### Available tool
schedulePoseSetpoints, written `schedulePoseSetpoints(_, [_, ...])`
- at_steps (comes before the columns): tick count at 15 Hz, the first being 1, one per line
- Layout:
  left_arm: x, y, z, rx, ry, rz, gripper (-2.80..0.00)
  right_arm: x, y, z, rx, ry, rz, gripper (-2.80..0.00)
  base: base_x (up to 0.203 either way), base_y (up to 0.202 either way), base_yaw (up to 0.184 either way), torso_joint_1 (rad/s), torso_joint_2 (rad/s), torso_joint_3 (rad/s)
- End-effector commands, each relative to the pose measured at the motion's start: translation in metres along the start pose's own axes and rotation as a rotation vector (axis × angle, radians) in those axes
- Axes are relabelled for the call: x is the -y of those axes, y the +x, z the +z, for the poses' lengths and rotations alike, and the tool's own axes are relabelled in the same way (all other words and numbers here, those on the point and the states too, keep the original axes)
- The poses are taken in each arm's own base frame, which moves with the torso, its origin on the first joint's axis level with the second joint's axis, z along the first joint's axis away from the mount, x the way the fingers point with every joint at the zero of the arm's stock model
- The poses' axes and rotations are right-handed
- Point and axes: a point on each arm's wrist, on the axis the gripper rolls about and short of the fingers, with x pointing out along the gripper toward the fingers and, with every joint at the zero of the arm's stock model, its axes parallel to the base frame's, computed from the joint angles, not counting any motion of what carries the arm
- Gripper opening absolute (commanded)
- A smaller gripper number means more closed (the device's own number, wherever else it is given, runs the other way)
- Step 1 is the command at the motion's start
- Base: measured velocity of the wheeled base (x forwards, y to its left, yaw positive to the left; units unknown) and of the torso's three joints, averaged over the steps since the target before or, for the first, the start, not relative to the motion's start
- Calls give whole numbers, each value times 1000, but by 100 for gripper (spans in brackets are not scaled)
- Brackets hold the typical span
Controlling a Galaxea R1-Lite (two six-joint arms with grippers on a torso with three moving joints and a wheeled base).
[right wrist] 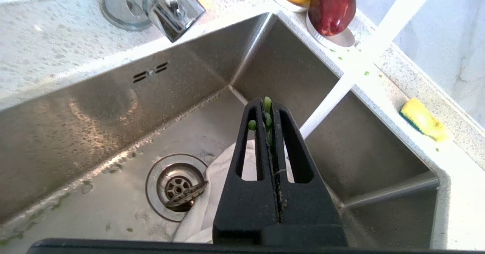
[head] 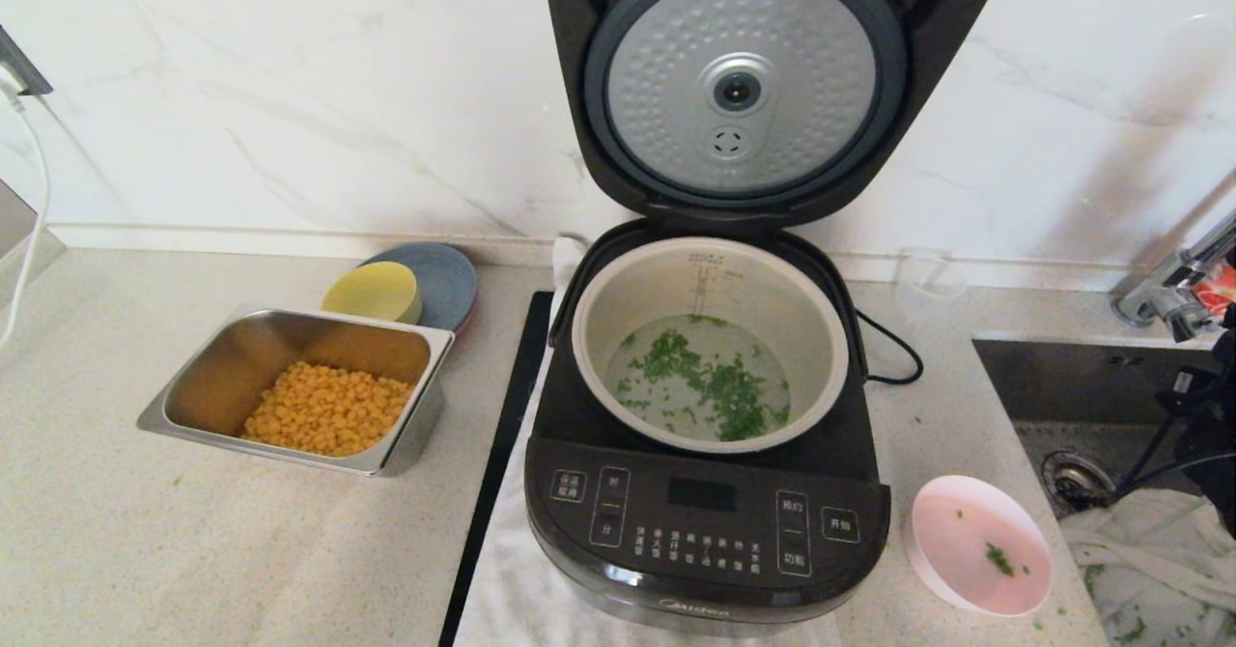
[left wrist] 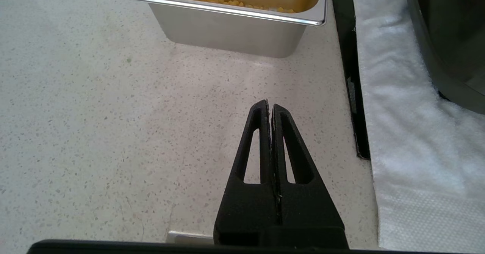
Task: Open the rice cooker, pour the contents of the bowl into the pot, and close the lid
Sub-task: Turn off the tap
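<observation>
The black rice cooker [head: 705, 521] stands mid-counter with its lid [head: 744, 87] raised upright, dimpled silver underside facing me. Inside, the cream pot [head: 657, 285] holds water and chopped green herb. Just right of the cooker, the pale-pink bowl [head: 975, 541] rests on the counter with only a few herb bits in it. My left gripper [left wrist: 269, 104] is shut and hovers over bare counter near the steel tray, holding nothing. My right gripper [right wrist: 268, 102] hangs over the sink, shut, with small green herb bits stuck at its tips.
A steel tray of yellow corn [head: 290, 317] sits left of the cooker, with a yellow bowl [head: 372, 292] and a blue-grey plate [head: 444, 275] behind it. A white towel [left wrist: 409, 132] lies under the cooker. On the right are the sink [right wrist: 94, 113], faucet [right wrist: 166, 3], cloth [head: 1139, 541] and sponge [right wrist: 422, 119].
</observation>
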Motion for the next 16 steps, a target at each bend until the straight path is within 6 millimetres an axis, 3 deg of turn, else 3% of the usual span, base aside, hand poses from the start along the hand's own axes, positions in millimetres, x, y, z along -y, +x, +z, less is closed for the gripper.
schedulePoseSetpoints(1, [0,0,0,1,0,0,-280,-6,9,-9,-7,-10,-11,-280,0,0,0,0,0,0])
schedulePoseSetpoints(16, [0,0,0,2,0,0,-280,-35,60,-6,89,-31,-57,-280,0,0,0,0,0,0])
